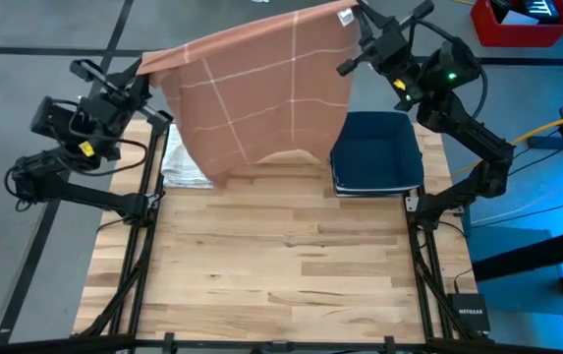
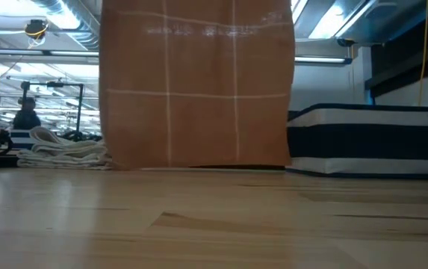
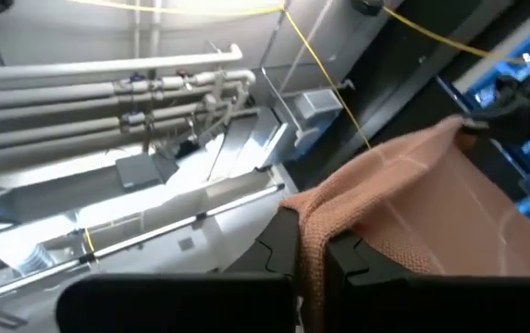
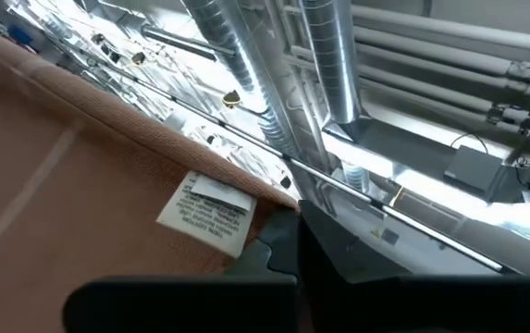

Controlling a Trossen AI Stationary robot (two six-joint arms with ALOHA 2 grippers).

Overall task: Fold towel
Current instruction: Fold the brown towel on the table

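A terracotta towel (image 1: 261, 88) with pale grid lines hangs spread like a sheet between my two raised grippers, above the table's far part. My left gripper (image 1: 145, 69) is shut on its upper left corner and my right gripper (image 1: 353, 18) on its upper right corner, next to a white label (image 4: 211, 215). In the low view the towel (image 2: 199, 90) hangs straight down. Its lower edge (image 2: 199, 164) reaches the tabletop. My left gripper pinches the towel's upper corner (image 3: 313, 242) between its two fingers (image 3: 362, 264), which slant upward; the cloth bunches into a fold there. The top edge runs off taut toward the other arm. My right gripper pinches the opposite upper corner (image 4: 266, 211), just past the label, with its fingers (image 4: 281, 248) slanting upward. The towel hangs below the fingers, its top edge drawn straight.
An open navy-and-white striped bin stands at the table's far right, right beside the hanging towel. A pile of pale folded cloths (image 1: 185, 162) lies at the far left. The near half of the wooden table (image 1: 281, 265) is bare wood.
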